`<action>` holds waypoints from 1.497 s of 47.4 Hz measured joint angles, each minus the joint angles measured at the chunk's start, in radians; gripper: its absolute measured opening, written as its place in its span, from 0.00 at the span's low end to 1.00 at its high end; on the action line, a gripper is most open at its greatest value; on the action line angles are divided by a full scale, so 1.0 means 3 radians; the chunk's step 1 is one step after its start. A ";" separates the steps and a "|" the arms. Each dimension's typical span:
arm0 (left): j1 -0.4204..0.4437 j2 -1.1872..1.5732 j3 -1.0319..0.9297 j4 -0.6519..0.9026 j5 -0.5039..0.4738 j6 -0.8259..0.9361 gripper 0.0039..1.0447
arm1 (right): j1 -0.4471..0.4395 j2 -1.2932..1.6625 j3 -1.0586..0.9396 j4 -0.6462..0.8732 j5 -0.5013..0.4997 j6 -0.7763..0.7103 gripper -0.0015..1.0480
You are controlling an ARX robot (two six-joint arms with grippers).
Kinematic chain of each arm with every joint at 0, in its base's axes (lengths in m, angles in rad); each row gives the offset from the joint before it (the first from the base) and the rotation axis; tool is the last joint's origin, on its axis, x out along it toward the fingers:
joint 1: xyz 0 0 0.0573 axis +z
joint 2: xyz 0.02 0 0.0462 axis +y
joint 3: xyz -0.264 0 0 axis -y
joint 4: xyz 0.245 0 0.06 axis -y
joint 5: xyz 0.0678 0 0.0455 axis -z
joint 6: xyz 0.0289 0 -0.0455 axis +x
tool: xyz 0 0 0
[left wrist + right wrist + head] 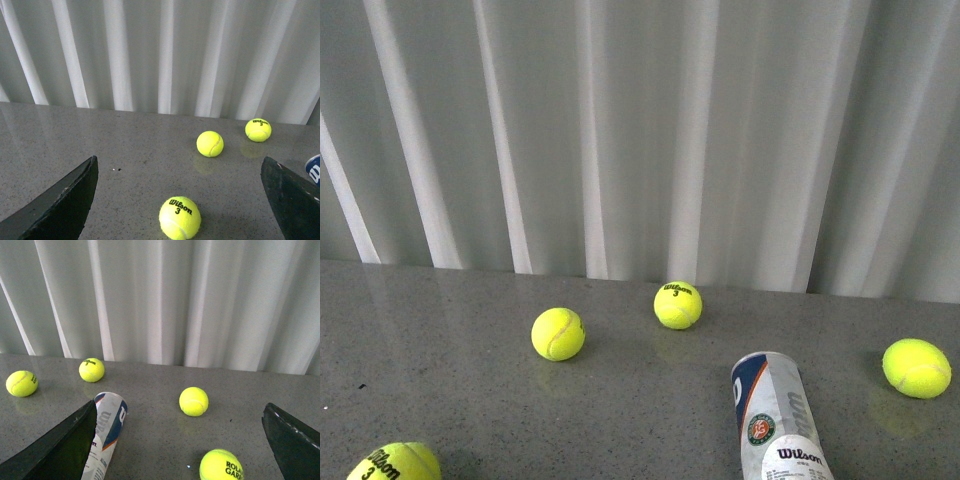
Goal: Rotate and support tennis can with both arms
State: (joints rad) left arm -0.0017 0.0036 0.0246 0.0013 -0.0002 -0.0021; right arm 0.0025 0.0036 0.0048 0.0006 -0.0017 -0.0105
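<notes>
A grey speckled tabletop [450, 330], glossy enough to carry faint reflections, runs back to a white pleated curtain [640, 130] that closes off the room. The tennis can [775, 412] lies on its side at the near right of the table, blue-marked end toward the curtain. Yellow balls sit loose around it: a near-left ball [393, 463], a left-centre ball [558, 333], a far ball [677, 305] close to the curtain, and a right ball [916, 367] beyond the can. The left gripper [178, 160] hangs over the table with fingers spread wide, holding nothing. The right gripper [180, 407] is likewise spread and empty, the can partly hidden behind one finger; whether they touch cannot be told.
</notes>
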 joint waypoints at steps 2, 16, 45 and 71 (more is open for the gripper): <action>0.0000 0.0000 0.0000 0.0000 0.0000 0.0000 0.94 | 0.0000 0.0000 0.0000 0.0000 0.0000 0.0000 0.93; 0.0000 0.0000 0.0000 0.0000 0.0000 0.0000 0.94 | 0.0000 0.0000 0.0000 0.0000 0.0001 0.0000 0.93; -0.0001 0.0000 0.0000 0.0000 0.0000 0.0000 0.94 | 0.0000 0.0047 0.0023 -0.0056 0.0025 -0.0037 0.93; 0.0000 -0.0001 0.0000 -0.0003 0.0000 0.0000 0.94 | 0.0264 0.5525 0.3043 0.0050 -0.0378 0.0896 0.93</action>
State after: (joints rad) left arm -0.0017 0.0032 0.0246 0.0006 -0.0002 -0.0021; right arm 0.0818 1.6611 0.9176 0.0154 -0.1150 0.2584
